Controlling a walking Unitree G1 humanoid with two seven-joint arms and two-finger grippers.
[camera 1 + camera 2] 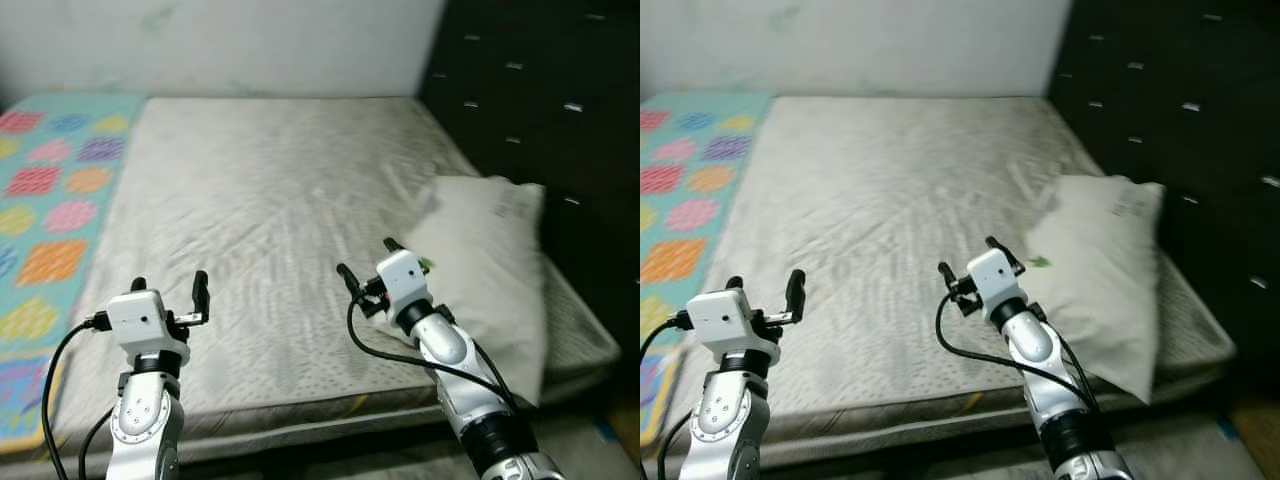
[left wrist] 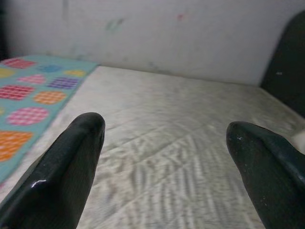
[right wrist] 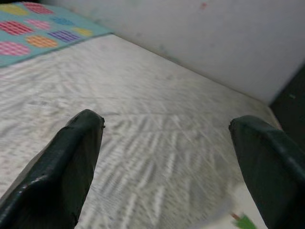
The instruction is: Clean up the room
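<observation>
Left gripper: raised over the near edge of the bed, on the robot's left; jaws wide apart, nothing between them, touching nothing.
Right gripper: raised over the near part of the bed, just beside the pillow; jaws wide apart, holding nothing.
Left fingers: black, spread, with bare sheet showing in the gap.
Right fingers: black, spread, with bare sheet showing in the gap.
Bed: wide mattress under a wrinkled pale grey sheet, set against a white wall.
Pillow: off-white, lying at the bed's right edge, near the front corner, its end hanging over the side.
Mat: teal with coloured patches, along the bed's left side.
Headboard: dark panel with small pale studs, right of the bed.
</observation>
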